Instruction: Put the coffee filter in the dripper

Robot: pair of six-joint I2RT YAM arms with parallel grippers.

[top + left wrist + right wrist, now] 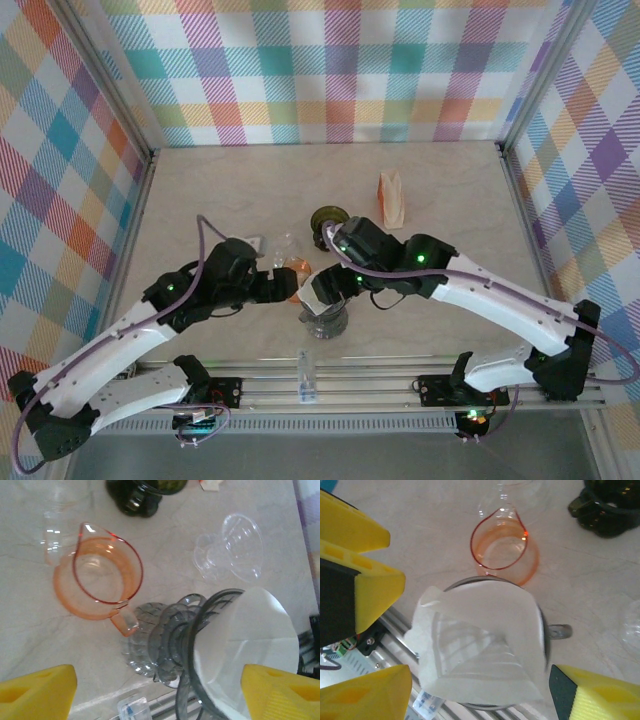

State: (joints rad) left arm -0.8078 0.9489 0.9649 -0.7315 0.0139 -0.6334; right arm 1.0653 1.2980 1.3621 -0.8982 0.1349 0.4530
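White paper filter (480,640) sits in the mouth of the smoky grey dripper (200,627). The dripper stands at the middle of the table's (250,180) near edge, just in front of the orange jug (505,550). The filter is in but does not look seated: the cone is lopsided, and 1 corner flops out over the rim.

The right hand (481,685) hangs directly above it, its 2 fingers apart on either side of the paper and clamping nothing. The left hand (159,685) is raised beside the dripper, fingers spread wide, with nothing gripped between them.

I judge the step in hand to be releasing and settling the filter. To do it well, lift the right hand straight up so no finger catches the paper and pulls it out. The left hand could steady the dripper's base, gently enough not to tip it. If the loose corner sits proud, a light press down the centre should seat the cone against the wall.
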